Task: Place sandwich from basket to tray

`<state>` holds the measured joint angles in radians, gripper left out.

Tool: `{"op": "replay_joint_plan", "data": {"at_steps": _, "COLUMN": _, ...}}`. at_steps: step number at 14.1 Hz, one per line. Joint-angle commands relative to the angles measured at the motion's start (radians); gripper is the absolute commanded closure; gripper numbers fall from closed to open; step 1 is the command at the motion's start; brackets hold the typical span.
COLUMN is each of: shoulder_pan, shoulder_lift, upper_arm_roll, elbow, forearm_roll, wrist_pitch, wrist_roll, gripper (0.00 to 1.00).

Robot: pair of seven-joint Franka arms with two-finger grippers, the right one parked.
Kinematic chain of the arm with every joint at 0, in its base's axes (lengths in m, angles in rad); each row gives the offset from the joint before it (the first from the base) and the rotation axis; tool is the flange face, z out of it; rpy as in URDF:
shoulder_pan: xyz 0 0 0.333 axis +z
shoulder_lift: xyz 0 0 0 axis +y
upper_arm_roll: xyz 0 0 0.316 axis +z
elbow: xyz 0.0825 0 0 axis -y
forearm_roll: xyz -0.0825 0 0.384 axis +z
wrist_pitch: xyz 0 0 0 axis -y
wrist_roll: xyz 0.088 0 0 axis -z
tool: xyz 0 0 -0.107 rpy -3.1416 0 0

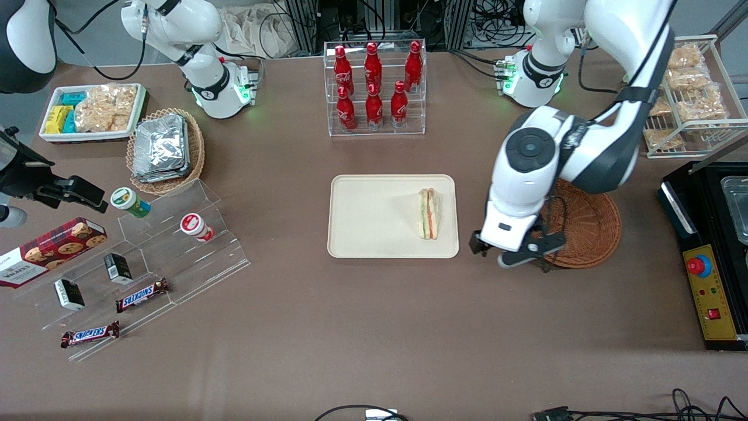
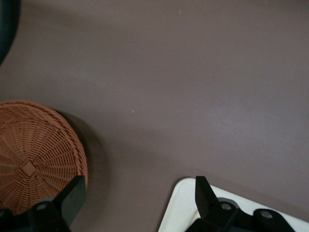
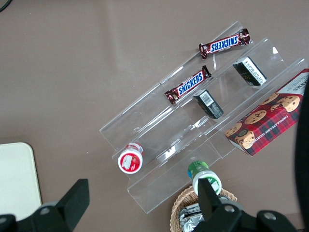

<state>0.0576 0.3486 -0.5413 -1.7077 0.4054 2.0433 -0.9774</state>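
The sandwich (image 1: 429, 213), a pale wedge with green and orange-red layers, lies on the cream-beige tray (image 1: 374, 216) near the tray's edge toward the working arm. The reddish-brown wicker basket (image 1: 587, 228) beside the tray holds nothing that I can see. My left gripper (image 1: 514, 256) hangs over bare table between tray and basket. In the left wrist view its fingers (image 2: 72, 198) stand wide apart around the gripper's middle (image 2: 139, 195), open with only brown table between them, flanked by the basket (image 2: 34, 154) and a tray corner (image 2: 186, 212). Only a sliver of the sandwich shows in that view.
A clear rack of red bottles (image 1: 374, 88) stands farther from the camera than the tray. Toward the parked arm's end are a tan basket of foil packs (image 1: 166, 149), a white snack tray (image 1: 90, 111) and an acrylic stepped shelf (image 1: 175, 257). A black control box (image 1: 707, 275) and wire rack (image 1: 689, 99) sit near the basket.
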Motion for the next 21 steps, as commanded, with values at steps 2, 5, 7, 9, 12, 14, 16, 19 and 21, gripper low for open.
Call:
{"op": "replay_joint_plan", "data": {"at_steps": 2, "shoulder_pan": 0.057, "shoulder_lift": -0.046, "upper_arm_roll": -0.011, "elbow": 0.011, "forearm_roll": -0.036, "wrist_pitch": -0.063, "wrist_roll": 0.012, "gripper": 0.00}}
{"op": "replay_joint_plan", "data": {"at_steps": 5, "shoulder_pan": 0.097, "shoulder_lift": -0.083, "upper_arm_roll": -0.006, "elbow": 0.005, "forearm_roll": -0.095, "wrist_pitch": -0.078, "wrist_roll": 0.081, "gripper": 0.00}}
{"op": "replay_joint_plan", "data": {"at_steps": 7, "shoulder_pan": 0.126, "shoulder_lift": -0.103, "upper_arm_roll": -0.005, "elbow": 0.005, "forearm_roll": -0.118, "wrist_pitch": -0.106, "wrist_roll": 0.146, "gripper": 0.00}}
{"op": "replay_joint_plan", "data": {"at_steps": 9, "shoulder_pan": 0.131, "shoulder_lift": -0.149, "upper_arm_roll": 0.045, "elbow": 0.000, "forearm_roll": -0.193, "wrist_pitch": -0.129, "wrist_roll": 0.256, "gripper": 0.00}}
{"op": "replay_joint_plan", "data": {"at_steps": 12, "shoulder_pan": 0.081, "shoulder_lift": -0.242, "upper_arm_roll": 0.196, "elbow": -0.026, "forearm_roll": -0.311, "wrist_pitch": -0.181, "wrist_roll": 0.460, "gripper": 0.00}}
{"op": "replay_joint_plan", "data": {"at_steps": 14, "shoulder_pan": 0.026, "shoulder_lift": -0.301, "upper_arm_roll": 0.298, "elbow": -0.033, "forearm_roll": -0.355, "wrist_pitch": -0.230, "wrist_roll": 0.580, "gripper": 0.00}}
{"op": "replay_joint_plan", "data": {"at_steps": 16, "shoulder_pan": 0.005, "shoulder_lift": -0.351, "upper_arm_roll": 0.366, "elbow": -0.033, "forearm_roll": -0.410, "wrist_pitch": -0.294, "wrist_roll": 0.725, "gripper": 0.00}}
{"op": "replay_joint_plan", "data": {"at_steps": 19, "shoulder_pan": 0.011, "shoulder_lift": -0.431, "upper_arm_roll": 0.396, "elbow": -0.027, "forearm_roll": -0.422, "wrist_pitch": -0.412, "wrist_roll": 0.900, "gripper": 0.00}}
{"op": "replay_joint_plan", "data": {"at_steps": 21, "shoulder_pan": 0.008, "shoulder_lift": -0.462, "upper_arm_roll": 0.409, "elbow": -0.015, "forearm_roll": -0.422, "wrist_pitch": -0.466, "wrist_roll": 0.908, "gripper": 0.00}}
